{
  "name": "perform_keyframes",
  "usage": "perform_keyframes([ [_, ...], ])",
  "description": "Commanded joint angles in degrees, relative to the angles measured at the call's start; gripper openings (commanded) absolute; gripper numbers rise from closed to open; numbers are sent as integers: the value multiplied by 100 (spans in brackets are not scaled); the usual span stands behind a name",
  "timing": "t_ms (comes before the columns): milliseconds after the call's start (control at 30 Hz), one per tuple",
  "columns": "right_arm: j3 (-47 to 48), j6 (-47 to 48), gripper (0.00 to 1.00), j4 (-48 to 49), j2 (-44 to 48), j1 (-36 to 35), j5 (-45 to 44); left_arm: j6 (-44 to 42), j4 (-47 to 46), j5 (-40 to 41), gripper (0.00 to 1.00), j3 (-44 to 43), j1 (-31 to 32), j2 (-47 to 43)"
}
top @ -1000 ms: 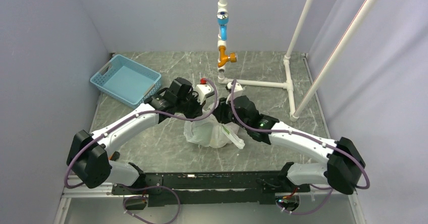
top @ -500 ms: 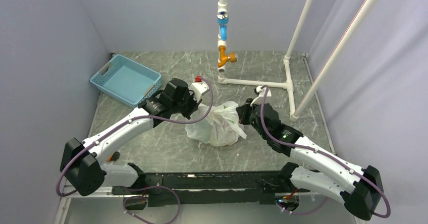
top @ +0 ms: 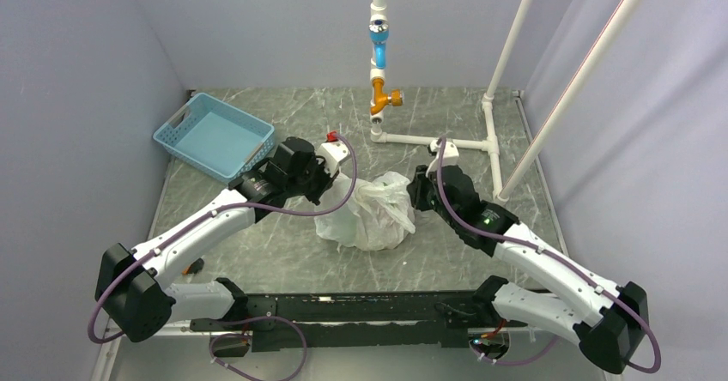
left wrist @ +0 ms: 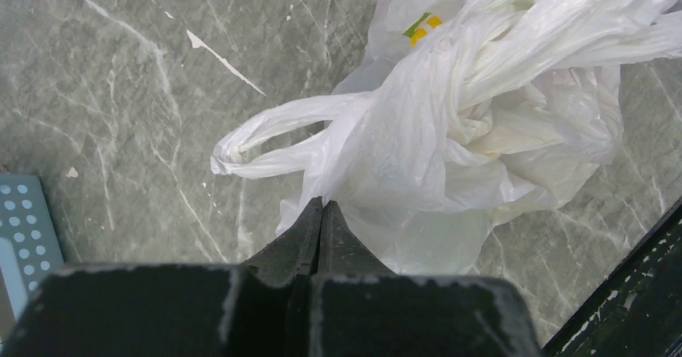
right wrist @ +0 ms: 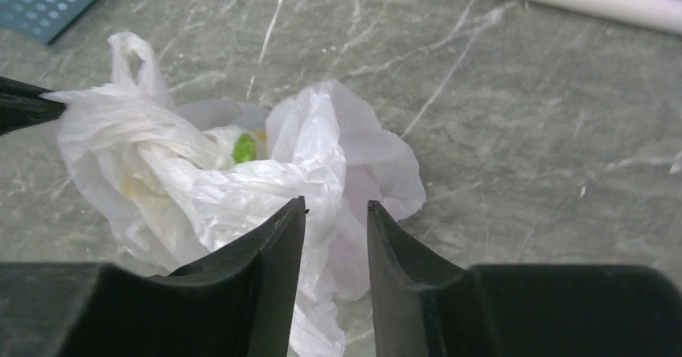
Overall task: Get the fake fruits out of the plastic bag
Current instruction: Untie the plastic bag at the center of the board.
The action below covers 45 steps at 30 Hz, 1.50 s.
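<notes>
My left claw [left wrist: 322, 212] is pinched shut on a fold of the plastic bag [top: 369, 214]. The bag sits crumpled in the middle of the tabletop [top: 257, 244], with one loop handle [left wrist: 241, 148] lying loose beside my closed fingers. My right claw [right wrist: 336, 206] is slightly parted at the bag's right side, clamping nothing. The film hides the fake fruits (a green spot [right wrist: 244, 148] shows through; fruit or print, I cannot tell). A blue basket [top: 215, 136] sits at the far left corner.
</notes>
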State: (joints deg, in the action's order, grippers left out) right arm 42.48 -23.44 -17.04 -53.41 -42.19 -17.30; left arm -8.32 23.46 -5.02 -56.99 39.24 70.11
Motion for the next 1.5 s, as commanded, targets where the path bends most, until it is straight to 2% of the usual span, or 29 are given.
perform_keyframes([
  [0,861,641,44,-544,-240,8,167,-82,-96,3,0,0,-5,-180],
  [33,963,783,52,-546,-300,-17,215,-82,-100,-28,0,13,-1,-187],
  [133,1238,1124,64,-467,-504,-212,244,-82,-55,-64,0,-34,-7,-137],
  [267,1515,1583,73,-223,-831,-583,442,-90,-34,-158,0,-65,0,-103],
  [467,1409,2039,72,245,-1204,-746,1164,-110,-11,-244,0,-144,-3,-42],
  [600,1042,2020,62,675,-1390,-758,1420,-87,-22,-267,0,-100,-2,-82],
  [667,904,1956,59,821,-1577,-775,1130,-87,-37,-257,0,-89,2,-100],
  [833,785,1741,59,888,-1920,-923,-78,-52,-59,-291,0,-58,2,-133],
  [900,650,1696,51,983,-1837,-1040,-338,-24,-75,-309,0,-43,4,-137],
  [933,543,1672,43,1076,-1732,-1084,-351,-15,-92,-318,0,-42,4,-145],
  [967,421,1627,34,1187,-1592,-1101,-300,-5,-99,-341,0,-40,-1,-151],
  [1033,136,1554,10,1484,-1263,-1100,5,26,-127,-514,0,-40,-9,-176],
  [1100,-100,1531,5,1815,-962,-1105,402,95,-207,-823,2,-19,-29,-250],
  [1167,-214,1600,4,2036,-861,-1106,887,178,-332,-1204,25,38,-88,-370],
  [1233,-233,1660,4,2171,-867,-1100,1262,257,-482,-1475,61,102,-147,-522],
  [1300,-207,1737,4,2222,-941,-1107,1545,344,-626,-1576,82,173,-196,-638],
  [1367,-150,1834,4,2223,-1050,-1113,1790,430,-775,-1573,94,250,-242,-734],
  [1467,-49,1860,4,2207,-1202,-1107,2010,619,-998,-1509,99,327,-291,-683],
])
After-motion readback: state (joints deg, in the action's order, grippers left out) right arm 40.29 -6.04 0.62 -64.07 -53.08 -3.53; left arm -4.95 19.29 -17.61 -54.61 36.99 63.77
